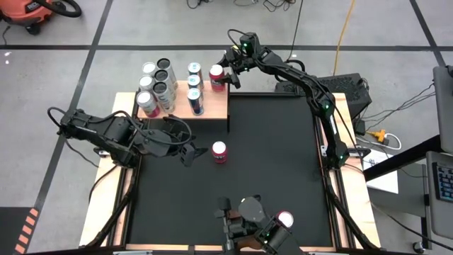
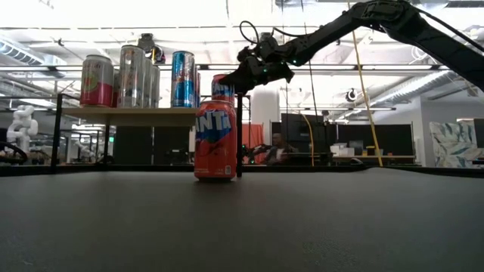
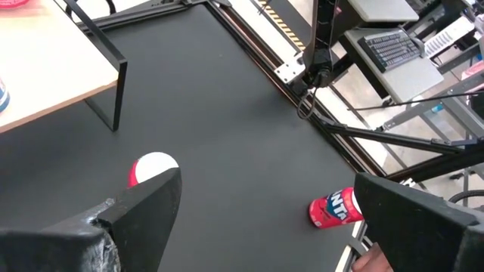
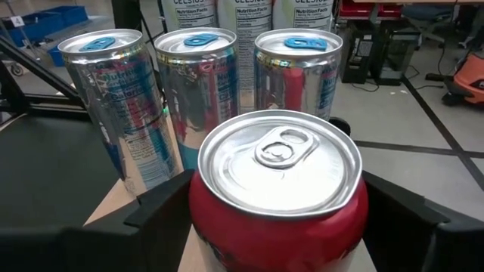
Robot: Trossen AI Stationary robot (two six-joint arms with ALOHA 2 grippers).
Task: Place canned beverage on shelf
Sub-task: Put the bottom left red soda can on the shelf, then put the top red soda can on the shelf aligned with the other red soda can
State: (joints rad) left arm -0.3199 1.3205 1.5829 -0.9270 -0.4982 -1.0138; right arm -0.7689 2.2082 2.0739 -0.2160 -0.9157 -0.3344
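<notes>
Red can [image 1: 216, 77] stands upright at the shelf's [image 1: 216, 107] right end beside silver cans [image 1: 161, 86], right tool [image 1: 228, 73] straddling it, fingers slack, not clamped. Likely rigid, slick, dentable; grip mid-body. Left tool [image 1: 192, 151] gapes empty near the red Fanta can [image 1: 220, 151] on the surface [image 1: 276, 163]

Floor [image 1: 56, 85]: grey, crossed by dark tape lines
Ceiling [image 2: 189, 15]: bright strip lights, exposed beams
Vacuum [image 1: 32, 10]: orange, on the floor
Cable [image 1: 345, 28]: yellow, trailing over the floor
Keyboard [image 3: 393, 49]: on side desk
</notes>
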